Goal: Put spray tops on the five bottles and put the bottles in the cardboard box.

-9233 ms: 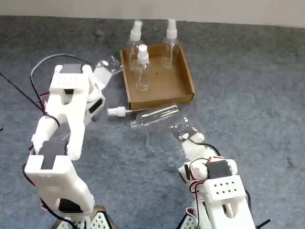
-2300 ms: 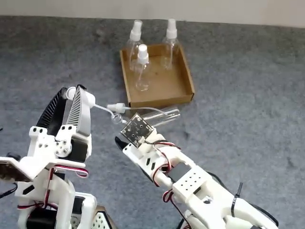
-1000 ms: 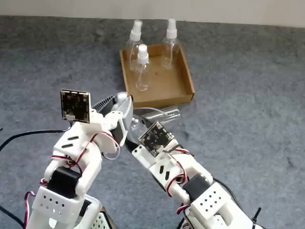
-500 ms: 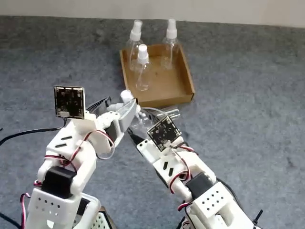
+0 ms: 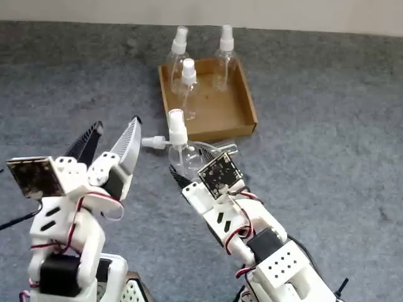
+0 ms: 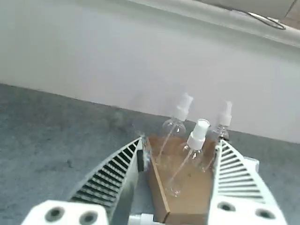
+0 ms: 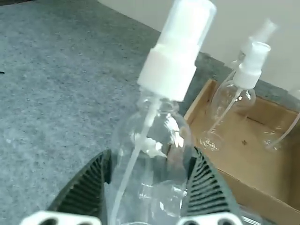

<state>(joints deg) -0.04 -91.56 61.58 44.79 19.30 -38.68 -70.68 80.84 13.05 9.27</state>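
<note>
- We judge the job well past half. In the upper middle of the high view sits the box (image 5: 248,94), with three capped bottles: two upright at its back edge (image 5: 179,53) (image 5: 225,47), inside as far as we can tell, and one leaning near its left wall (image 5: 187,88).
- The fourth bottle (image 7: 154,136) is just below the box in the high view. It stands upright between the jaws of the right gripper (image 7: 150,159), which are closed against its sides. Its top (image 7: 176,51) is on, though we cannot tell how tightly.
- The left gripper (image 5: 116,123), at centre left of the high view, is partly open and carries nothing.
- Left to do: box the fourth bottle, then deal with the fifth bottle (image 5: 215,151), which lies on its side below the box's front wall. A loose top (image 5: 153,143) lies to its left. We cannot tell whether the two are joined.
- The bottles are clear, thin-walled plastic with rounded shoulders, and they look glossy and slippery. The tops are white plastic, each with a thin dip tube.
- The box is shallow brown cardboard, open above, with low walls.
- The carpet (image 5: 327,126) is grey, with a short fuzzy pile.
- The gripper jaws are ribbed, some light and some dark.
</note>
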